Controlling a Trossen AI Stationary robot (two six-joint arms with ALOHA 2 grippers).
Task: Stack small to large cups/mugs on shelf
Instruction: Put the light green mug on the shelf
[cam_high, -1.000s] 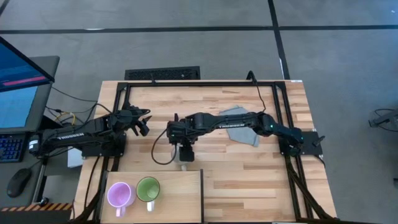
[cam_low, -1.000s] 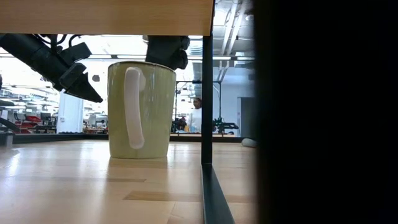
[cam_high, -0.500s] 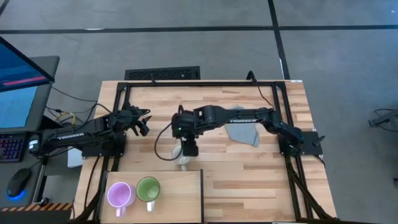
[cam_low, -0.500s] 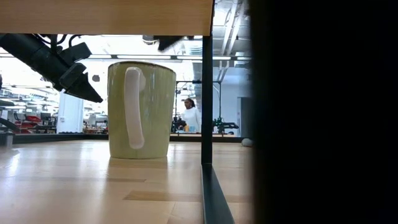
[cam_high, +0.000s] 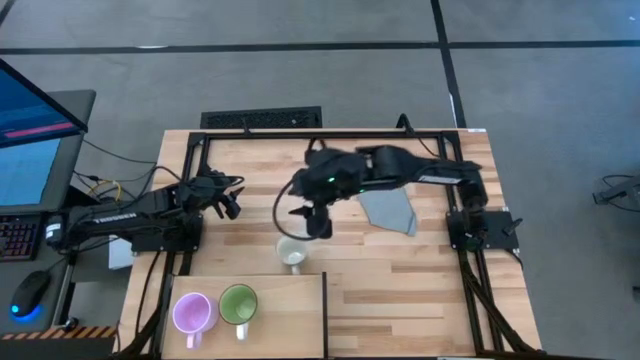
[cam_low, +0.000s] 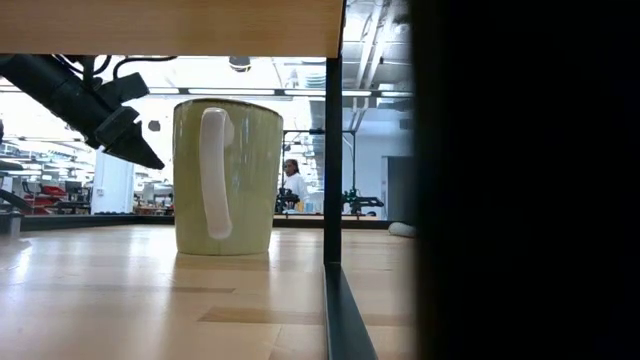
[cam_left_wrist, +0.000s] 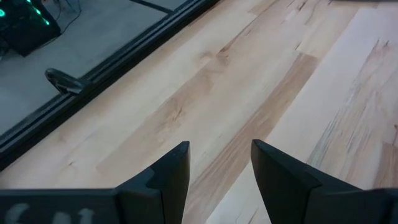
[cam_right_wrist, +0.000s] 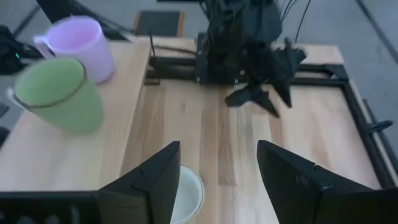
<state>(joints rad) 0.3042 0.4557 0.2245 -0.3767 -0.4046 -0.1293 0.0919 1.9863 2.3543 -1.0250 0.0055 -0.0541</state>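
Olive-green mug (cam_high: 291, 255) with a white inside is seen upright on the tabletop just off the shelf (cam_high: 300, 300) edge, just below the right gripper (cam_high: 314, 222), jaws released and empty, which is nearer than the open left gripper (cam_high: 232, 200).

A: What colours are the mugs?
B: Light purple mug (cam_high: 192, 312), green mug (cam_high: 238, 302), olive-green mug with a white inside (cam_high: 291, 254).
A: And the surfaces?
B: Pale smooth shelf (cam_high: 290, 320) with a dark edge, striped plank bench (cam_high: 400, 270), grey cloth (cam_high: 390, 212), dark arms.

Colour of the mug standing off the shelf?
Olive-green mug with a white inside, on the plank tabletop; clearest in the low view.
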